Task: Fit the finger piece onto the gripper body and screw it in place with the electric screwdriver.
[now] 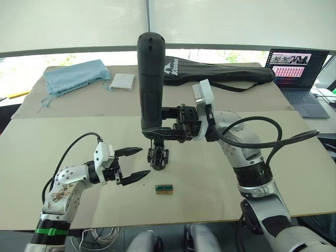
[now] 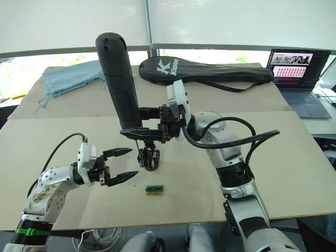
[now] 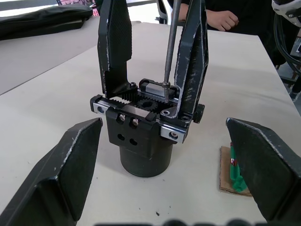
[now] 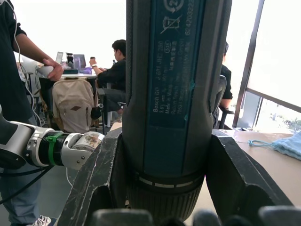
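Black and matte, the electric screwdriver [image 1: 150,84], lettered "Bosch GO" in the right wrist view, stands upright clamped in the right gripper [image 1: 169,129], its bit on the gripper body [image 3: 143,129] mid-table, while the left gripper [image 1: 135,163] gapes empty just beside it.

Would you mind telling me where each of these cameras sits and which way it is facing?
Left and right eye views: on the head, looking forward and down over the table; both arms show.
Left wrist view: on the left wrist, facing the gripper body between its own open fingers.
Right wrist view: on the right wrist, facing the clamped electric screwdriver.
Shared: the left wrist and eye views show the screwdriver's bit on the gripper body.
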